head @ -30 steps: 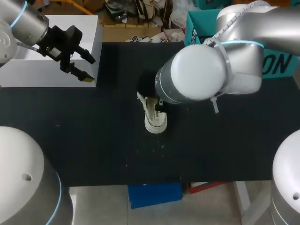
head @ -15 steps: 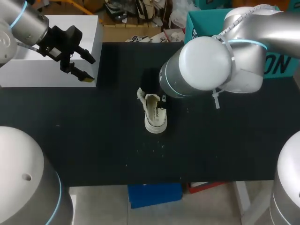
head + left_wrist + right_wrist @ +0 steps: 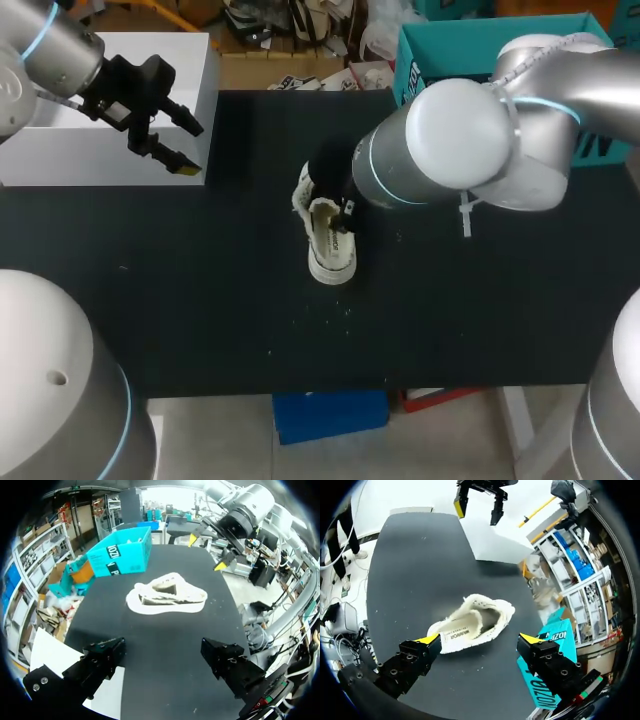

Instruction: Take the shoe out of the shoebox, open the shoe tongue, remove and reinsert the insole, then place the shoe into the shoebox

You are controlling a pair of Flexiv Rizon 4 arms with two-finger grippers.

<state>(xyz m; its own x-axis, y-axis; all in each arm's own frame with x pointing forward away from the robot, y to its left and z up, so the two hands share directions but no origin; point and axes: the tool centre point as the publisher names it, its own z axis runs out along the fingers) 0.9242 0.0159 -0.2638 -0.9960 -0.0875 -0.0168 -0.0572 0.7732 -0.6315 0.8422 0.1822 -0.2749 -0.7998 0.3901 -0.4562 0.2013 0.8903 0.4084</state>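
The shoe (image 3: 470,627) lies on the black table (image 3: 200,300), just ahead of the right gripper (image 3: 479,640) and in line with the gap between its fingers. Those fingers are spread wide, one yellow tip off each end of the shoe, and neither touches it. From the left wrist view the right gripper (image 3: 206,553) hangs above and a little beyond the shoe (image 3: 167,596), clear of it, holding nothing.

The shoe is a cream, off-white canvas low-top resting on its sole with the opening facing up. Its upper is splayed wide and limp, with a ragged, fuzzy edge around the mouth. Inside, a pale insole shows, carrying a line of dark print. A white rubber band runs around the base. From the head view the shoe (image 3: 330,240) sits near the table's middle, half tucked under the right arm's wrist.

The left gripper (image 3: 185,148) is well apart from the shoe, off to the side. Its fingers are also spread and carry nothing. It hangs over the edge of a white box (image 3: 100,130), whose white surface shows under the black fingers (image 3: 105,660) in the left wrist view. The shoe lies far out ahead of this gripper.

A teal box (image 3: 545,680) stands open beside the right gripper's outer finger, apart from the shoe, at the table's far edge.
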